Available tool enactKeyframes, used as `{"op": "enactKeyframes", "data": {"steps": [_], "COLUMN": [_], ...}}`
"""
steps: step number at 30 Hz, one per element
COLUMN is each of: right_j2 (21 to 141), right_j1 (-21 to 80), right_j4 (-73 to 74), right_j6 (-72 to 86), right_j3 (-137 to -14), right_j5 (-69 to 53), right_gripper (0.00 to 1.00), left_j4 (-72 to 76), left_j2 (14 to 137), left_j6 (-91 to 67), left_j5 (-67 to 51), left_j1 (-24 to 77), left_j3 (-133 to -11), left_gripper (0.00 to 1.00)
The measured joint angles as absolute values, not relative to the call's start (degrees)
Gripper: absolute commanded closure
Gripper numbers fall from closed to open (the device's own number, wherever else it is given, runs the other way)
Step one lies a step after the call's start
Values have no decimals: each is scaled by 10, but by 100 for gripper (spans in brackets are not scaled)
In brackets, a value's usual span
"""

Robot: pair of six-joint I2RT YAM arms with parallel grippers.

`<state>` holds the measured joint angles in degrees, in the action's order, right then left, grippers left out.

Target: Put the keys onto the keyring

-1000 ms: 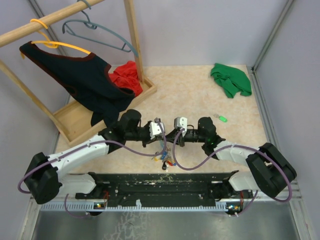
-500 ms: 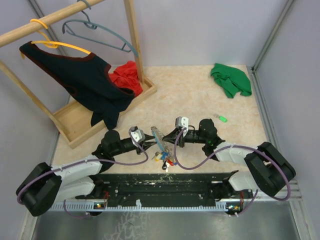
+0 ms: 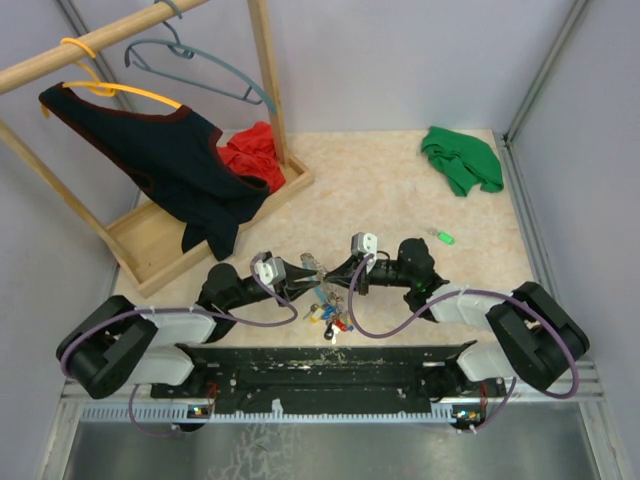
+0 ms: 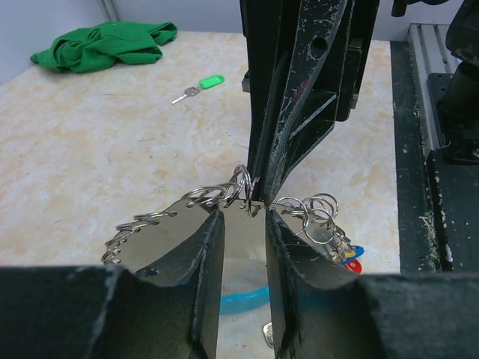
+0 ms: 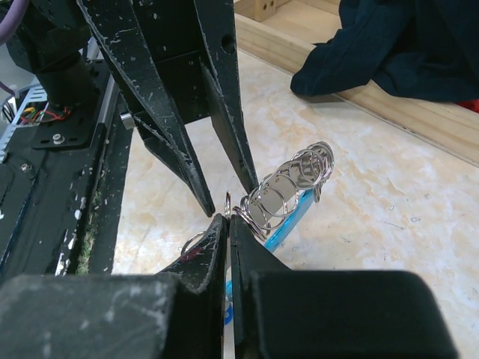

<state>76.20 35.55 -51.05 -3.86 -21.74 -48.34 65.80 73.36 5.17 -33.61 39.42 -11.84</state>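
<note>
The keyring (image 3: 322,292) is a silvery coil of rings with a light-blue segment, held up between my two grippers. Its blue, yellow and red tags (image 3: 335,322) hang below. My right gripper (image 3: 335,277) is shut on one ring of it (image 5: 228,206). My left gripper (image 3: 303,276) is open, with its fingertips either side of the ring where the right one pinches (image 4: 243,213). The coil shows in the right wrist view (image 5: 293,183) and the left wrist view (image 4: 213,196). The green-headed key (image 3: 444,237) lies apart on the table, also in the left wrist view (image 4: 200,82). The red-headed key hangs below the coil.
A green cloth (image 3: 462,158) lies at the back right. A wooden rack (image 3: 150,245) at the left holds hangers, a dark vest (image 3: 165,165) and a red cloth (image 3: 252,155). The black base rail (image 3: 320,365) runs along the near edge.
My left arm drew back to the left off the keyring, then opened its gripper beside it. The right gripper kept its hold and barely moved.
</note>
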Motion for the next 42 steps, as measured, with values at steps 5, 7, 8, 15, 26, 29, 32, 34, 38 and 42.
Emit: {"op": "enactKeyframes", "data": {"steps": [5,7,8,15,26,29,32,34,38,42], "right_j2": [762,762,762,762,758,738,709,687,636,605], "right_j1": [356,356,356,356,356,356,356,356,356,356], "right_j4": [-511,-511,-512,-512,-512,-505,-495,-485,-451,-416], "right_j6": [-38,-38,-38,-37,-33,-35,-36,-36,-32,-22], "right_j3": [-217,-217,-217,-217,-215,-202,-191,-187,-184,-185], "right_j5": [-484,-485,-485,-488,-481,-462,-442,-430,-384,-344], "right_gripper": [100,100,100,100,77,67,66,66,64,63], "left_j4": [704,717,723,745,664,593,520,479,410,378], "left_j2": [769,782,788,802,758,724,696,681,662,661], "left_j6": [36,32,29,19,26,46,65,80,107,127], "left_j5": [-350,-356,-359,-370,-377,-377,-374,-367,-354,-349], "left_j1": [392,392,392,391,391,391,391,392,397,402], "left_j3": [-117,-117,-117,-117,-131,-149,-167,-175,-191,-203], "left_gripper": [73,75,77,94,100,100,100,100,100,100]}}
